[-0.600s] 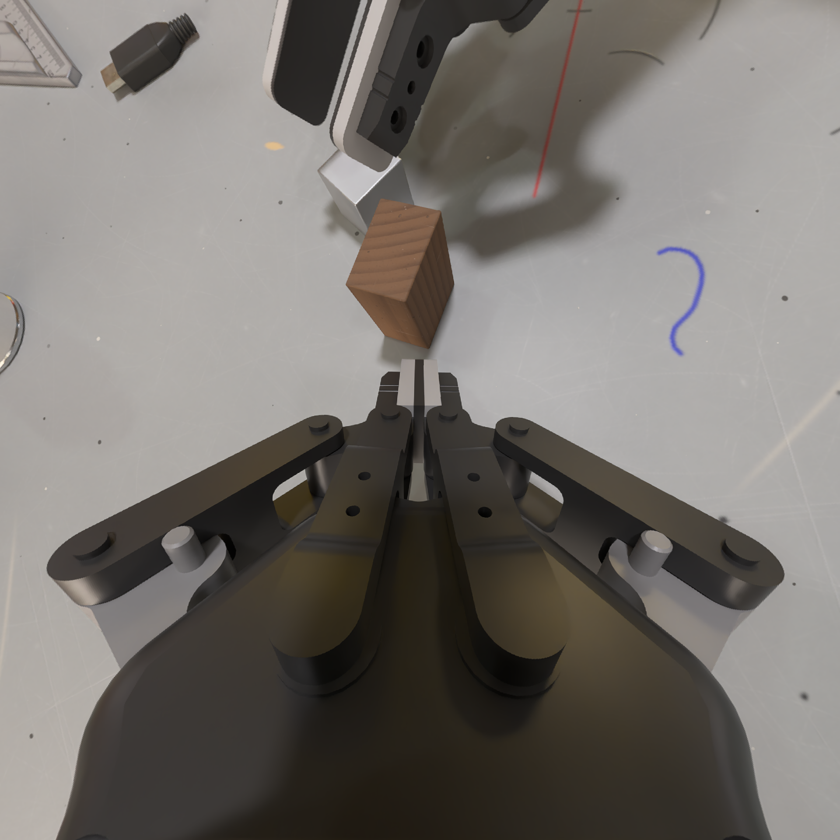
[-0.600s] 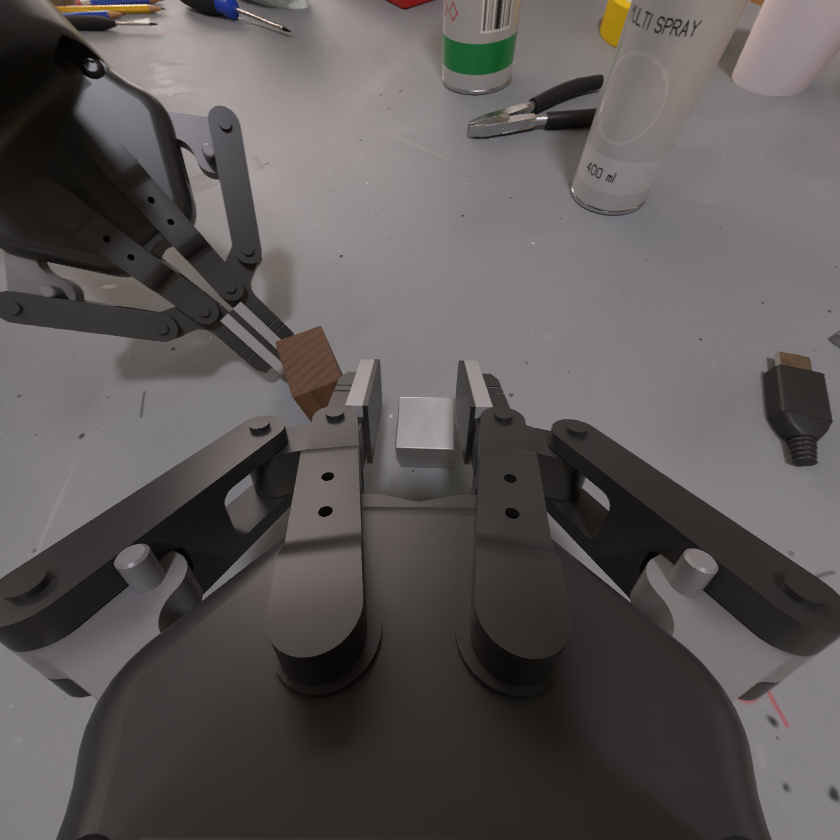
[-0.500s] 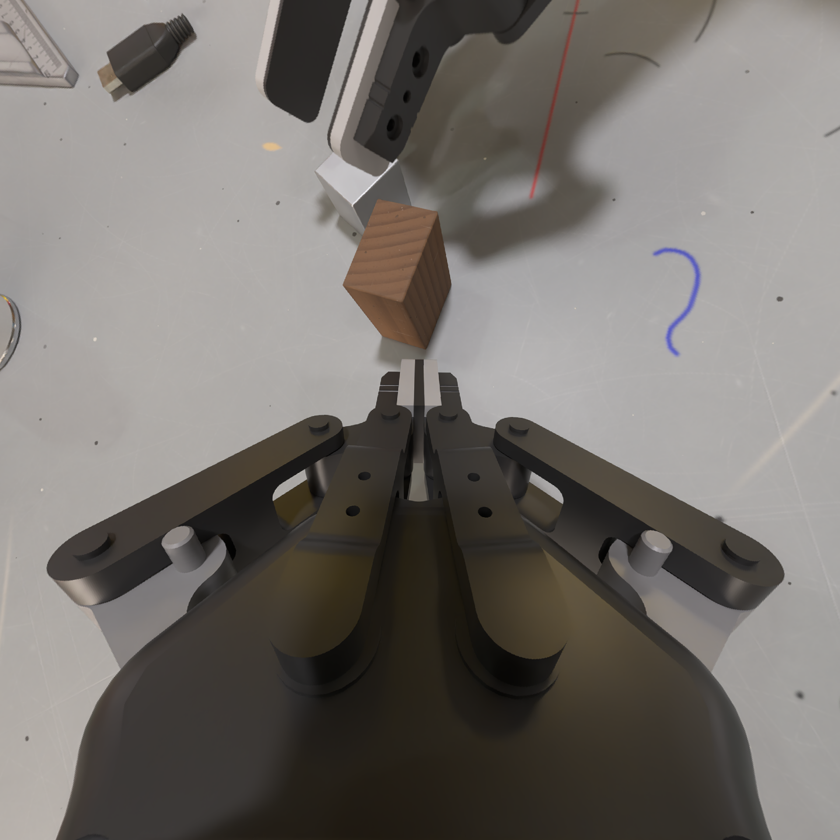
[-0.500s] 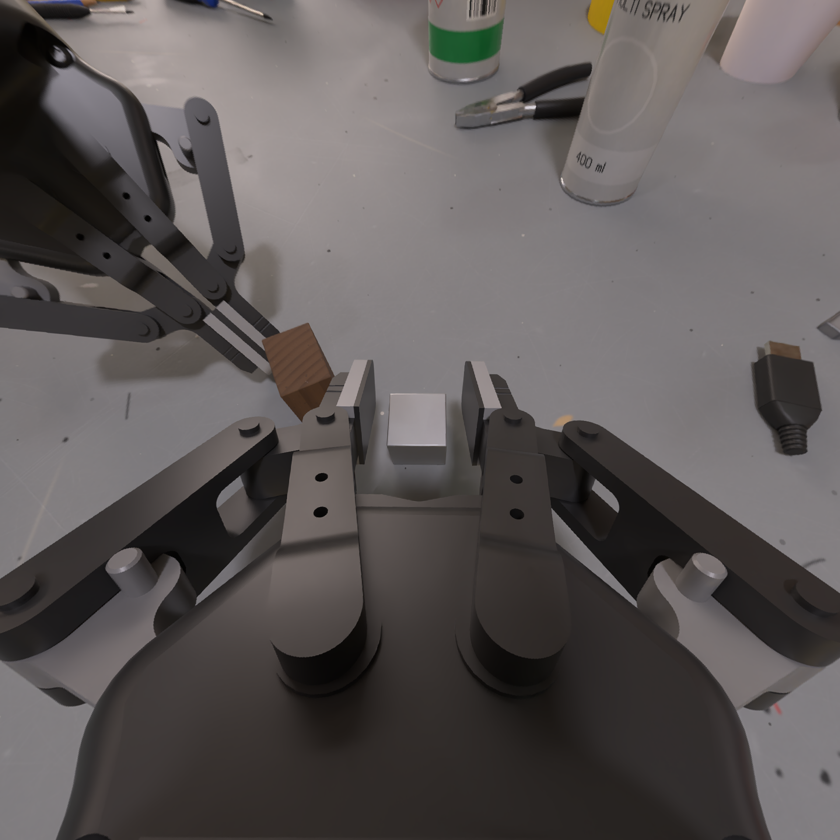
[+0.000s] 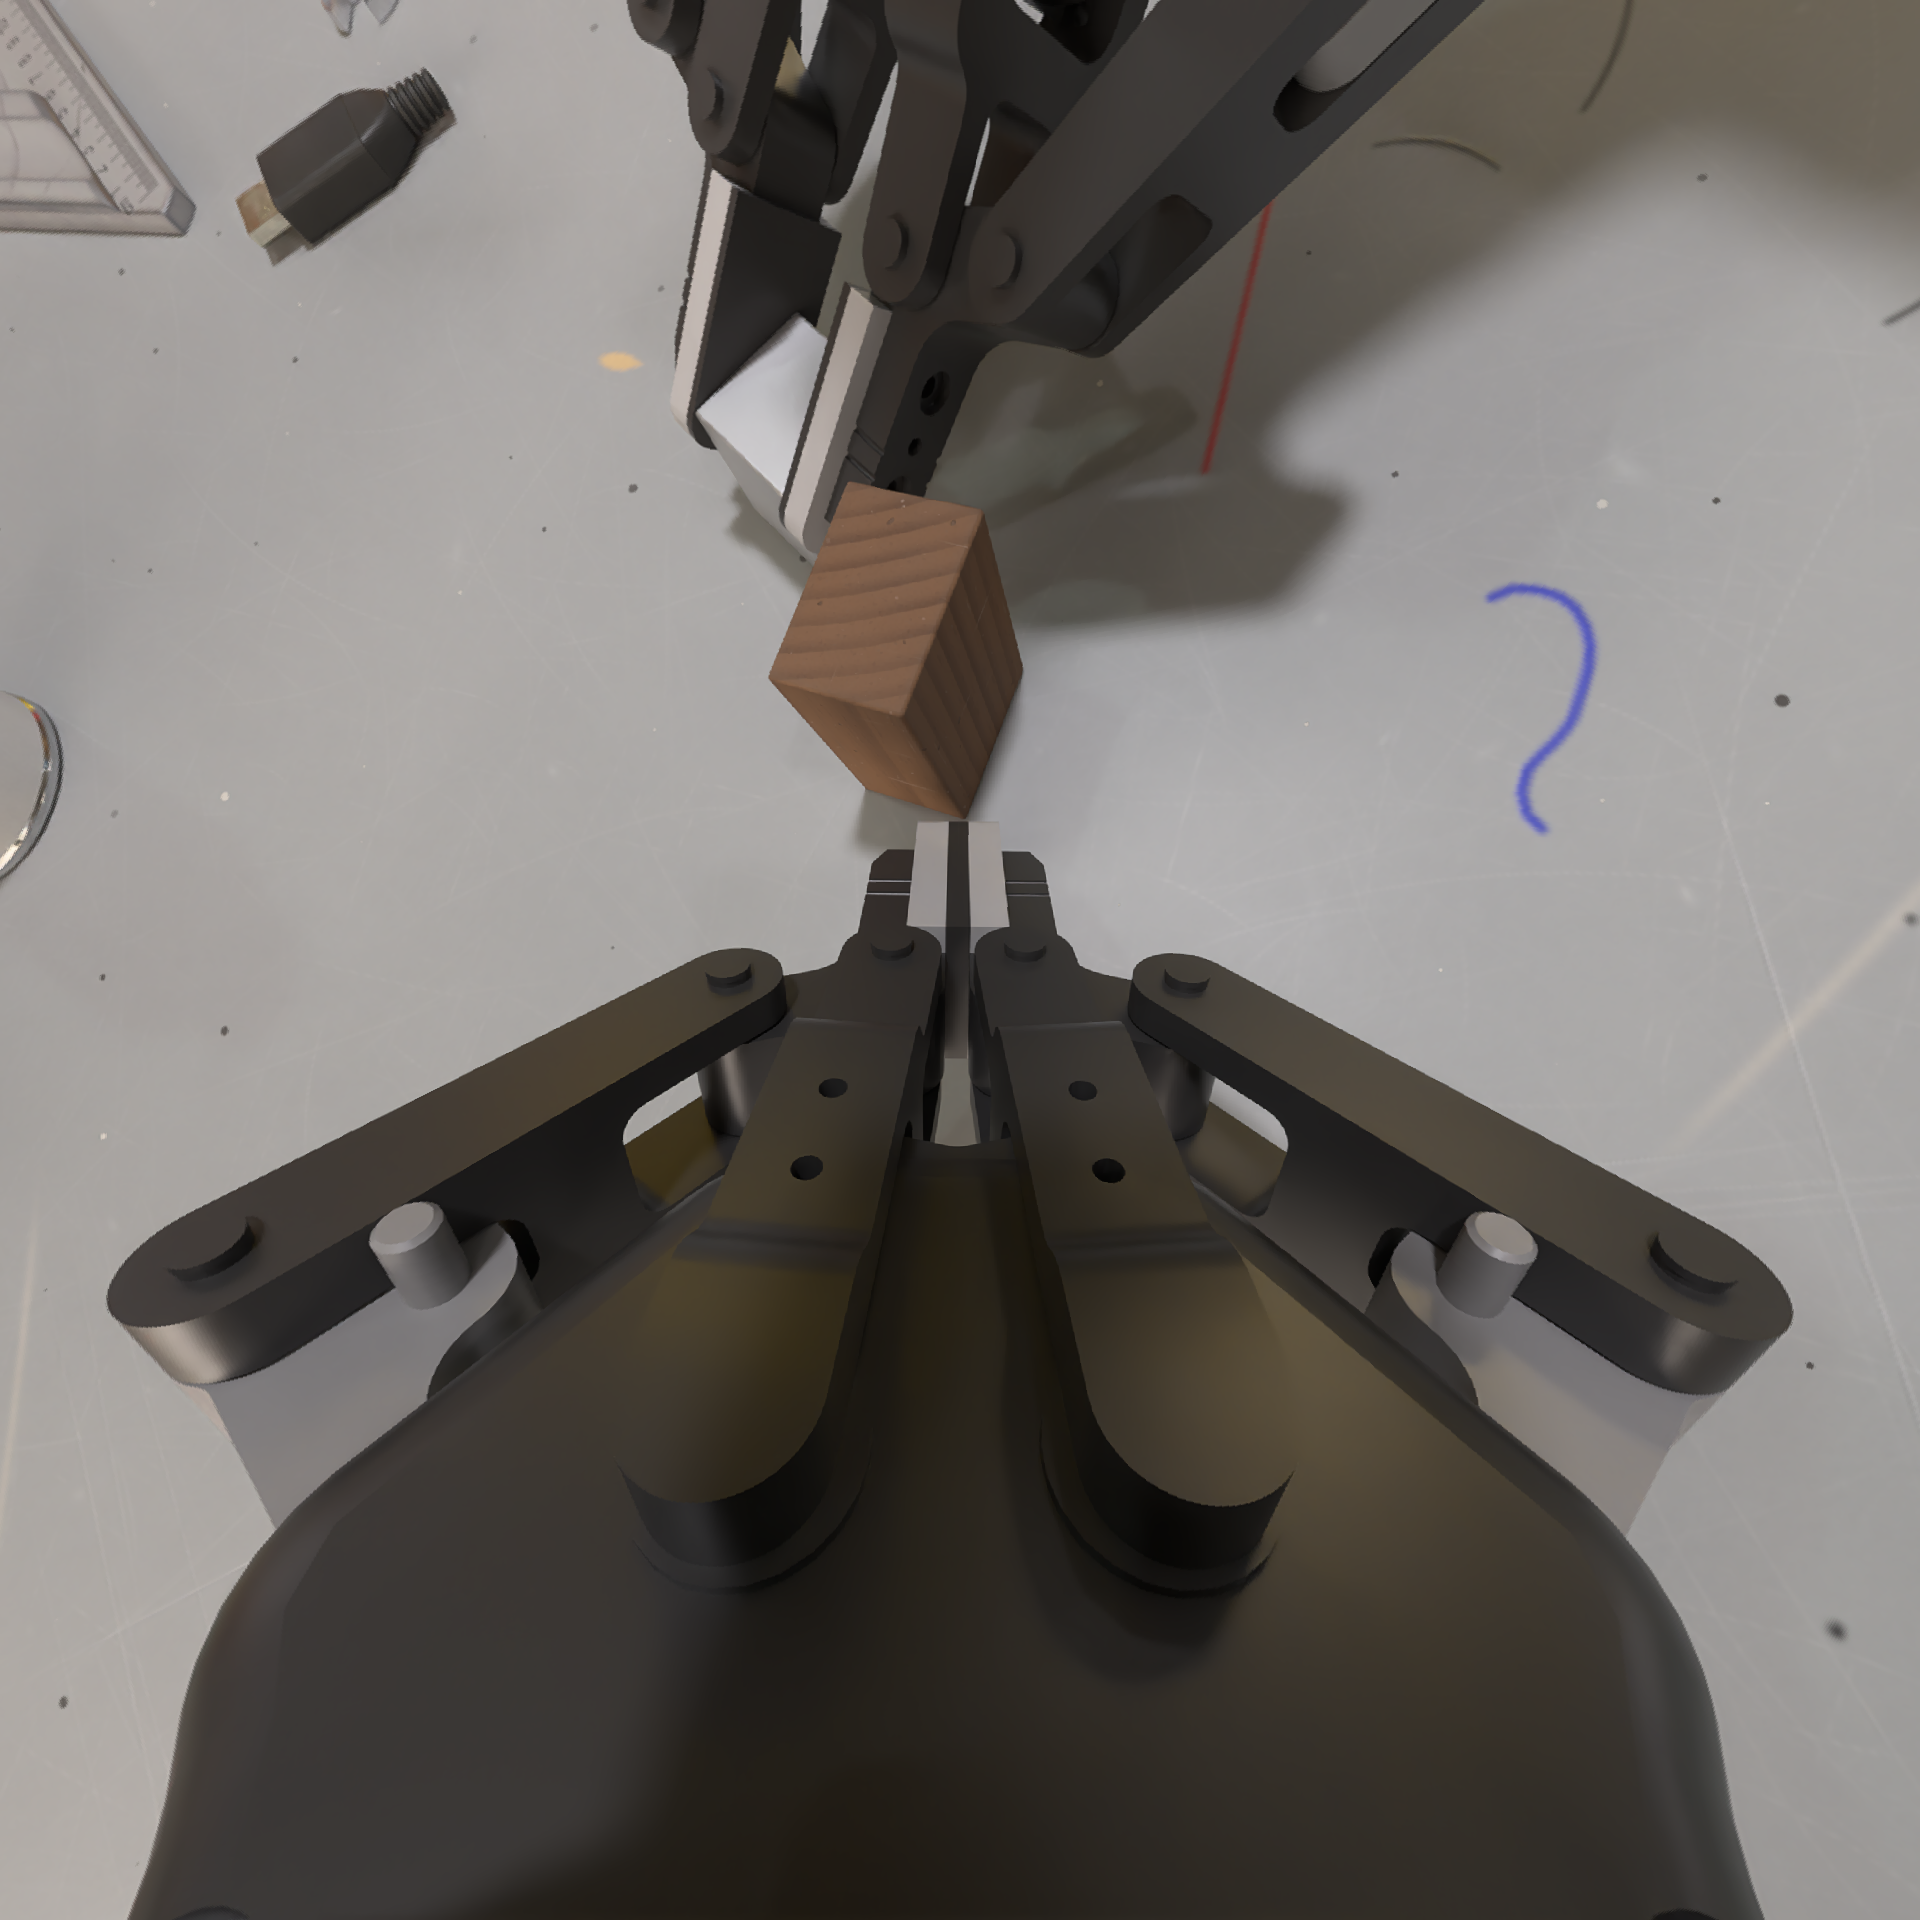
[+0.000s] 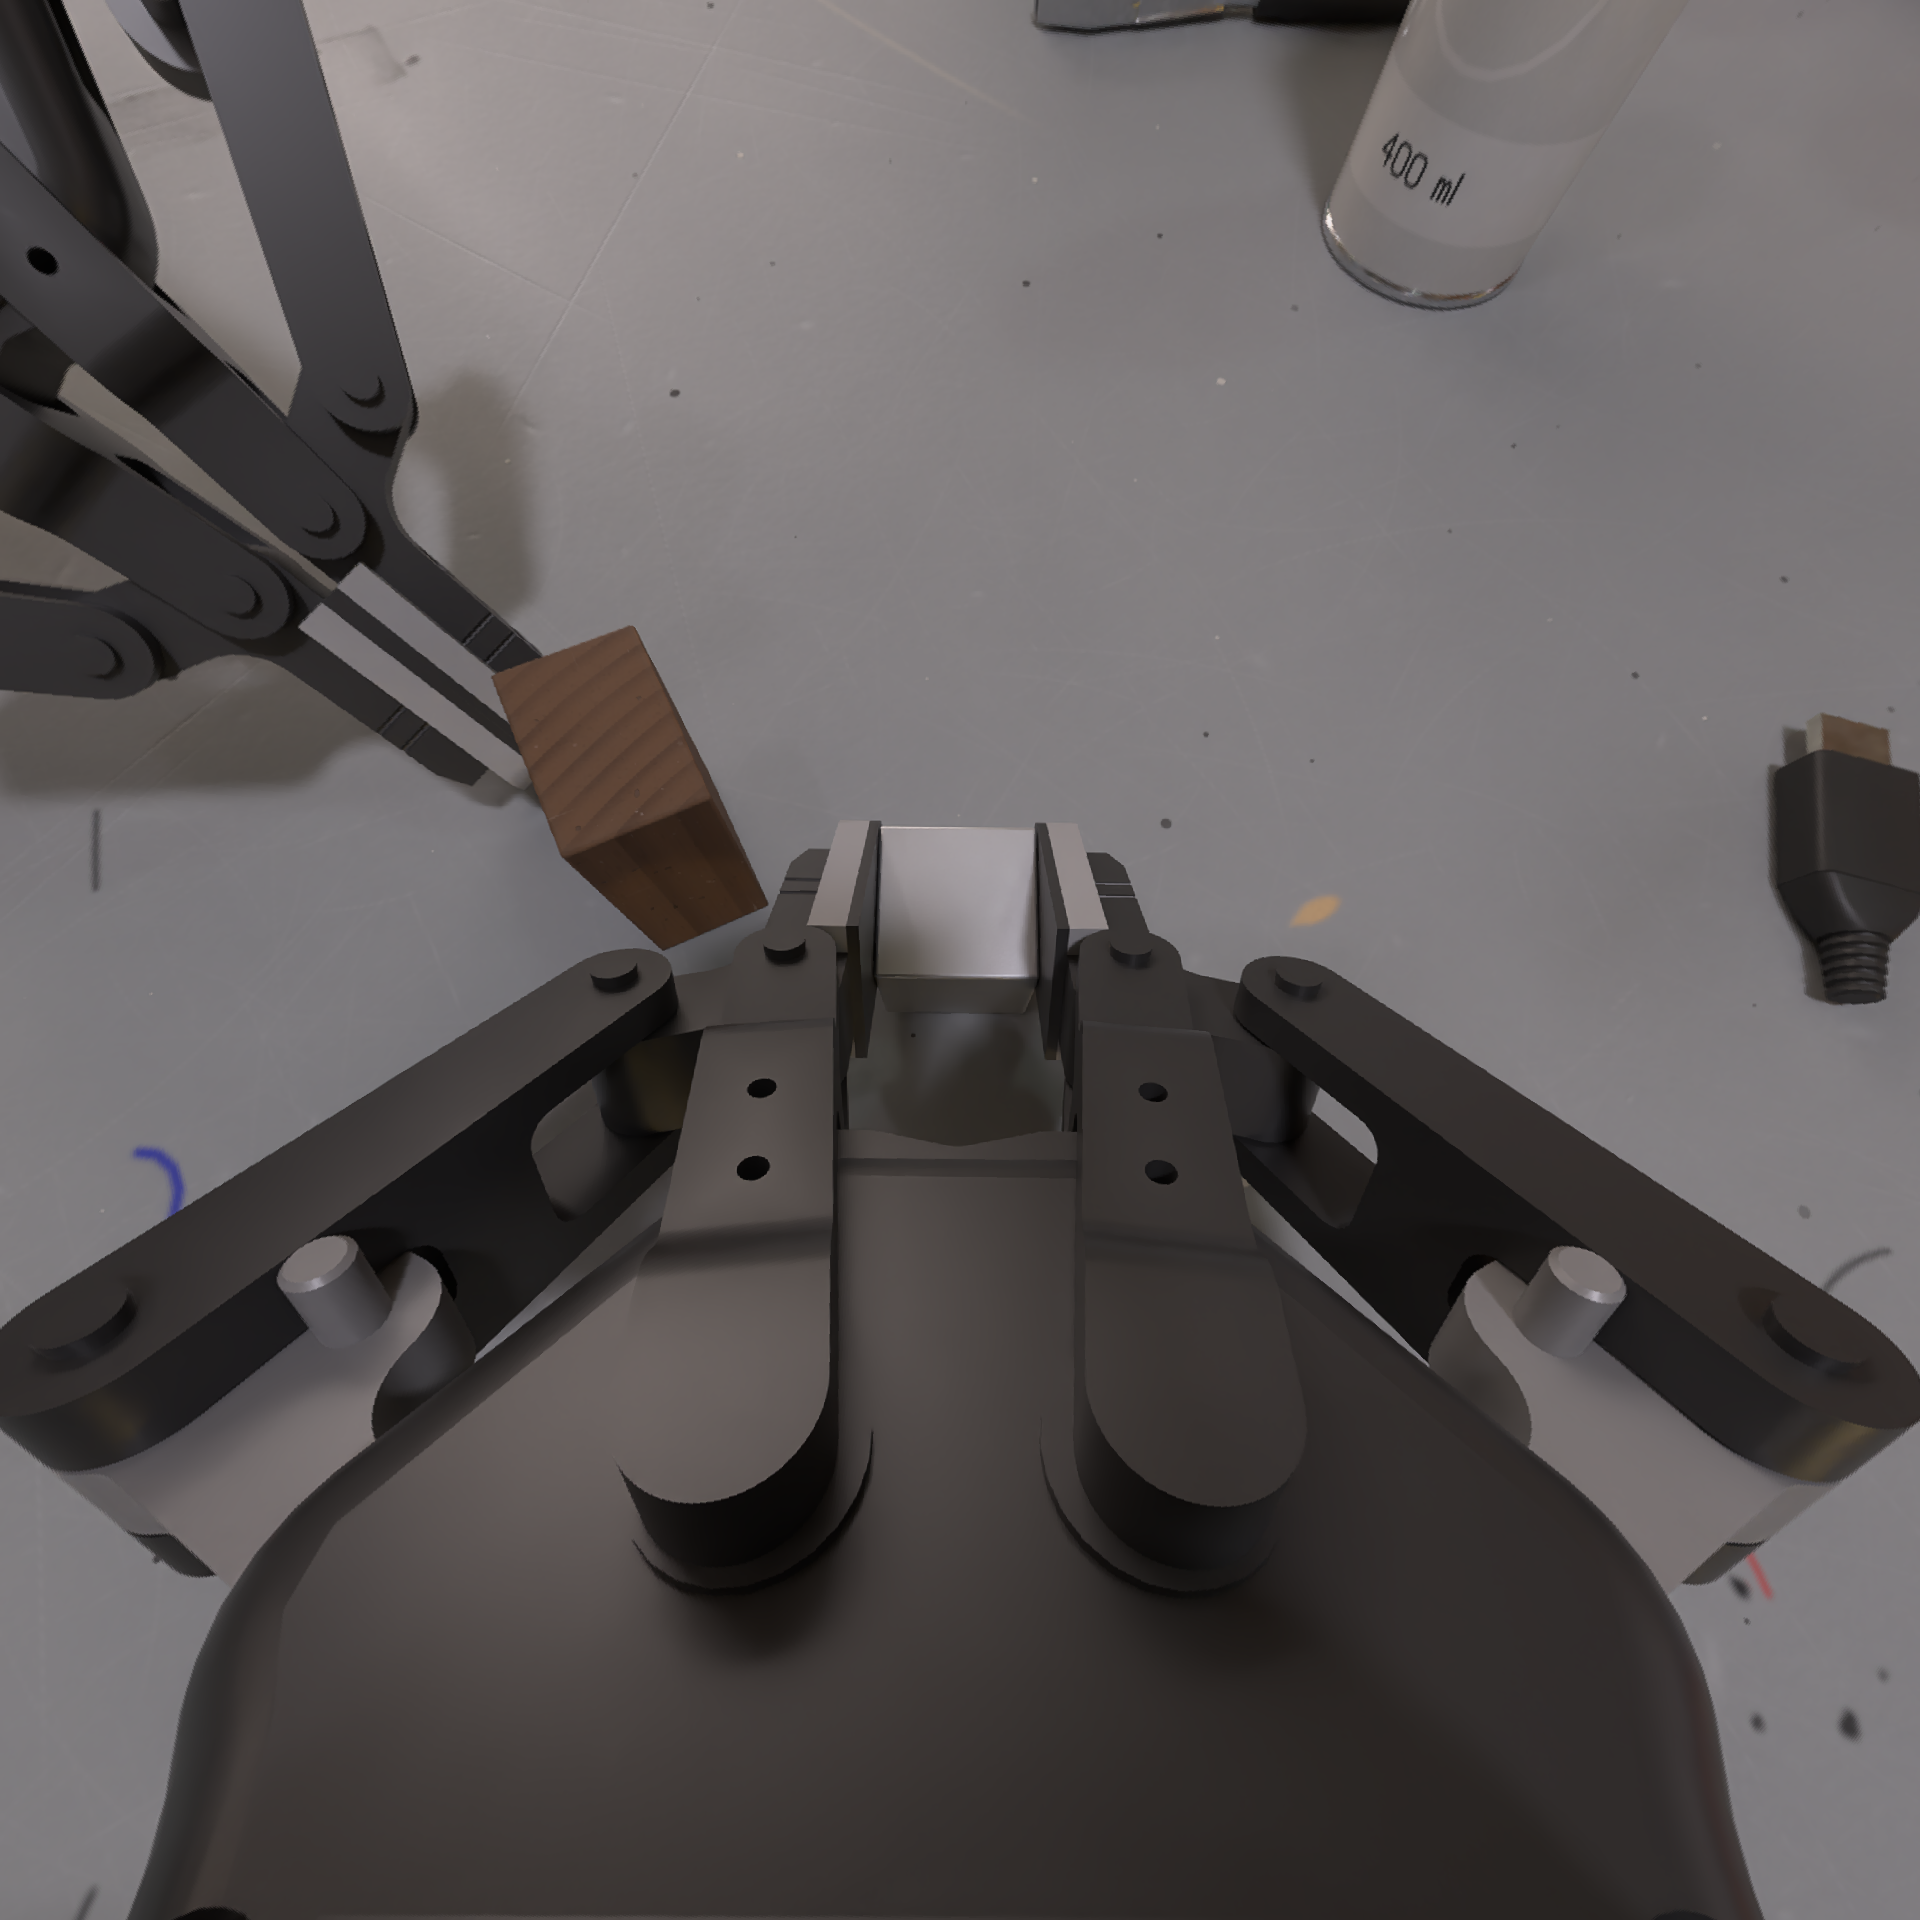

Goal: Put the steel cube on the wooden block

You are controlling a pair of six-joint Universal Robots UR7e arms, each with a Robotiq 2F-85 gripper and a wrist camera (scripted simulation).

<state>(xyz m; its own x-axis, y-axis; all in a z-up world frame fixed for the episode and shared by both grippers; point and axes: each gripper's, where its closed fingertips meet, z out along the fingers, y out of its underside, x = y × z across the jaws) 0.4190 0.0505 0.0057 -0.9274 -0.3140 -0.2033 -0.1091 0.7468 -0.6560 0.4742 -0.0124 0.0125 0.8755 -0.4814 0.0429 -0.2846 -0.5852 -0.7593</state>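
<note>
Grey tabletop (image 6: 1039, 520), right end effector (image 6: 958, 894) pinching steel cube (image 6: 956, 904), wooden block (image 6: 623, 779) just beside

The steel cube (image 6: 958, 914) is plain, shiny grey, square to the right wrist view, at 12 o'clock from its centre. The wooden block (image 6: 623, 774) is brown, grain-striped, skewed, just beside it at 10 o'clock.

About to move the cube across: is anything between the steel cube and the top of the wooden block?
Nothing visible. The right gripper is shut on the steel cube, right beside the wooden block, whose top is bare. The shut left gripper sits at the block's far side.
</note>
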